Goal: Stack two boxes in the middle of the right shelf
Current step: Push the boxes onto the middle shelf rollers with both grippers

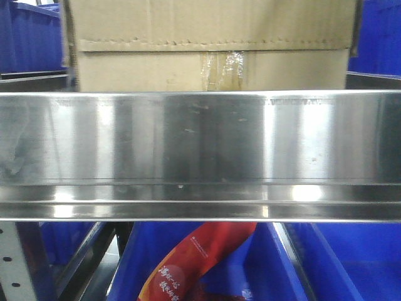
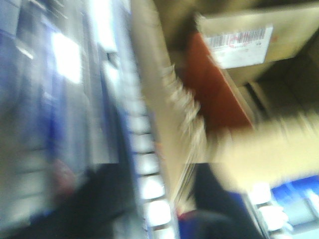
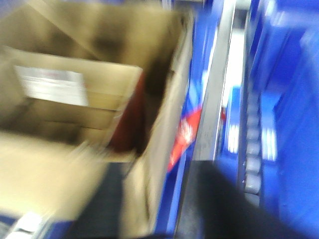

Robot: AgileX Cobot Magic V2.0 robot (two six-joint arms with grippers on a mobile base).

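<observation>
Front view: shelf front rail (image 1: 200,150), shiny steel, fills the middle of the frame, nearest the camera. Behind and above it a brown cardboard box (image 1: 210,47) sits on that shelf level, jagged flap line across its face, taped centre seam (image 1: 224,69). Blue bins (image 1: 28,37) flank it left and right. Below the rail, more blue bins and a red printed bag (image 1: 200,263).

Left wrist view: heavy blur. White roller track (image 2: 149,164) runs down the frame, an open cardboard box (image 2: 239,64) with a white barcode label (image 2: 241,45) and something red inside. Left pincer blurred at bottom of frame.

Right wrist view: also blurred. Open cardboard box (image 3: 89,114) with a white label (image 3: 52,84), steel rail (image 3: 214,94) and rollers (image 3: 251,164) beside it, blue bins at right. Right pincer blurred at bottom of frame; grip state not shown.
</observation>
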